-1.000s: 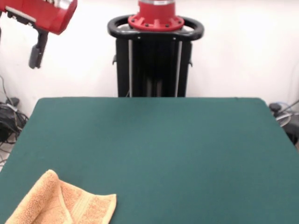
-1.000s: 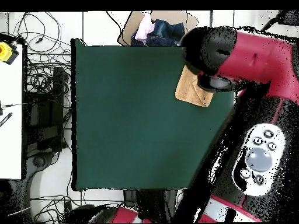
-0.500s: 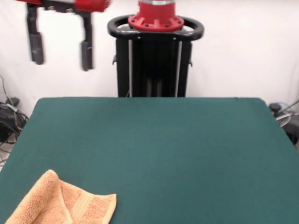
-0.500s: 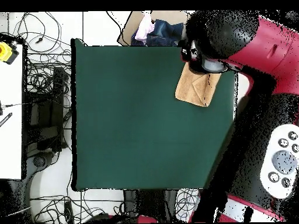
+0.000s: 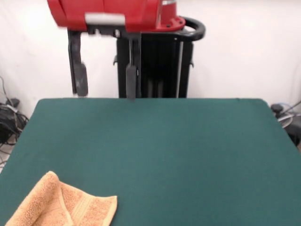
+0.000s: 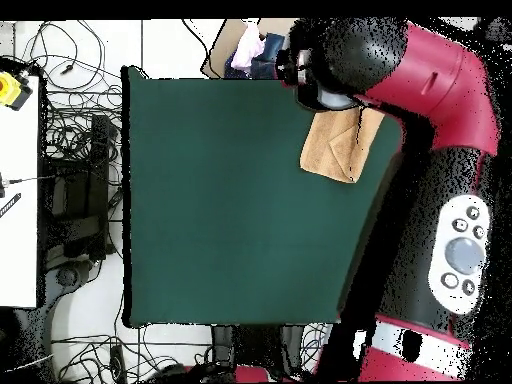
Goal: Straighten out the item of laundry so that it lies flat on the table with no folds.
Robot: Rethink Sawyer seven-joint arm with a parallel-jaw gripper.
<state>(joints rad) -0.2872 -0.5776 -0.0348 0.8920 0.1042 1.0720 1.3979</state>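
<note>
Peach towel [image 5: 63, 205] lies folded at table [image 5: 178, 141] corner; gripper [image 5: 104, 84] – released – hangs above.

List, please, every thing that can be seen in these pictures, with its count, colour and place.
towel: one, peach, folded over itself, at a table corner
table: one, dark green top, fills the middle
cables: many, black, on the floor beside the table
pile of clothes: one, pink and dark blue, past the table edge near the towel
pedestal: one, black with red top, behind the table
gripper: one, black jaws apart, empty, raised above the table
</note>
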